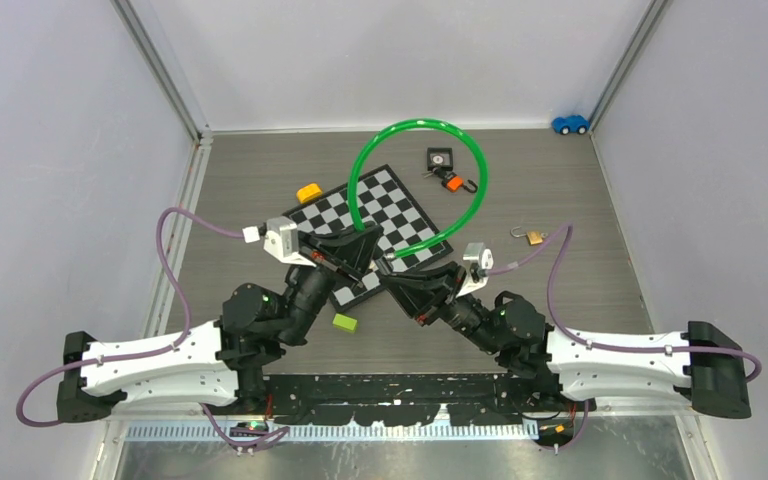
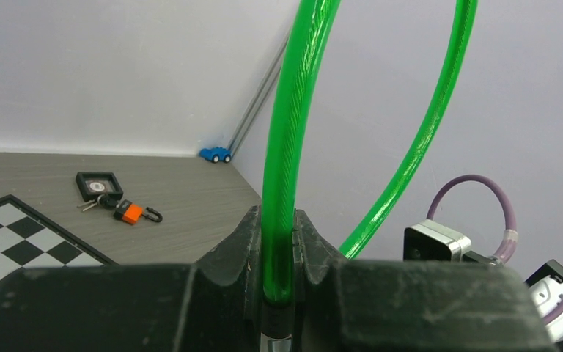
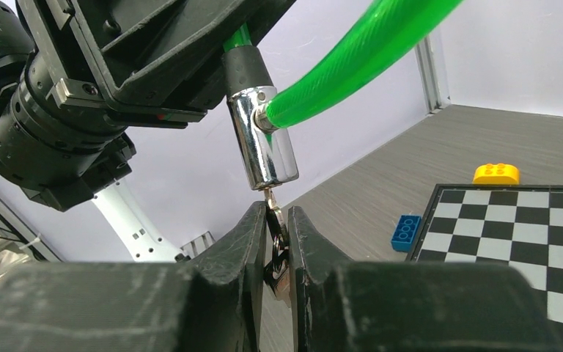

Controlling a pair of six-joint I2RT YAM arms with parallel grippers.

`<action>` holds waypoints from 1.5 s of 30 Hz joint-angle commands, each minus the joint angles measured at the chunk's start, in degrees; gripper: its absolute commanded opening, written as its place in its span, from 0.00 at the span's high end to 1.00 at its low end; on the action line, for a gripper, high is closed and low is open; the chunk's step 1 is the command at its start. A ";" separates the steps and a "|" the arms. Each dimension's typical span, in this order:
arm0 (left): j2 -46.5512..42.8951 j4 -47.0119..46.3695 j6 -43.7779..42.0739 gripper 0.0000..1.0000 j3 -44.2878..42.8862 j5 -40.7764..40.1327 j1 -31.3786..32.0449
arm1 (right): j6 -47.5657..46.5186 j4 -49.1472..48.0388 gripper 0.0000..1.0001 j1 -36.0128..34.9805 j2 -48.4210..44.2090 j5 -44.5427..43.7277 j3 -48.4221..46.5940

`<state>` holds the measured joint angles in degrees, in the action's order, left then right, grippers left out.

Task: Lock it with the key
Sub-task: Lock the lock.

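Observation:
A green cable lock [image 1: 360, 170] arches up over the checkerboard. My left gripper [image 2: 278, 242] is shut on the cable [image 2: 286, 161] just above its black collar, and it shows in the top view [image 1: 358, 256] over the board's middle. The cable's chrome lock barrel [image 3: 264, 143] hangs below the left gripper, with the other cable end [image 3: 359, 51] plugged into its side. A key [image 3: 272, 199] sticks up into the bottom of the barrel. My right gripper [image 3: 277, 220] is shut on the key's head and ring, directly under the barrel [image 1: 388, 266].
A checkerboard [image 1: 400, 205] lies mid-table. Behind it are a black square case [image 1: 439, 158] and an orange padlock [image 1: 450, 182]. A brass padlock [image 1: 533, 237] lies to the right and a blue toy car [image 1: 569, 124] in the far corner. Yellow [image 1: 308, 193], green [image 1: 345, 322] and blue [image 3: 406, 232] bricks lie around the board.

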<state>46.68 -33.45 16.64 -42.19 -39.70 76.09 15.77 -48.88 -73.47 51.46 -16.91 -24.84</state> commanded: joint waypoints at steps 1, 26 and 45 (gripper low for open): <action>-1.94 -9.35 0.64 1.00 -2.28 -0.30 -0.14 | 1.61 -5.07 0.99 -1.17 3.06 -1.73 5.03; -1.50 -10.83 0.48 1.00 -3.02 -0.29 -0.07 | -5.16 -6.12 1.00 -13.42 9.68 -20.66 9.59; -2.70 -11.37 -0.64 1.00 -3.70 -0.21 -0.08 | 2.33 -15.77 1.00 -15.74 21.38 -11.66 13.49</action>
<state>47.83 -24.05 15.86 -40.99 -37.82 77.14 16.14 -75.88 -86.63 67.46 -33.58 -15.05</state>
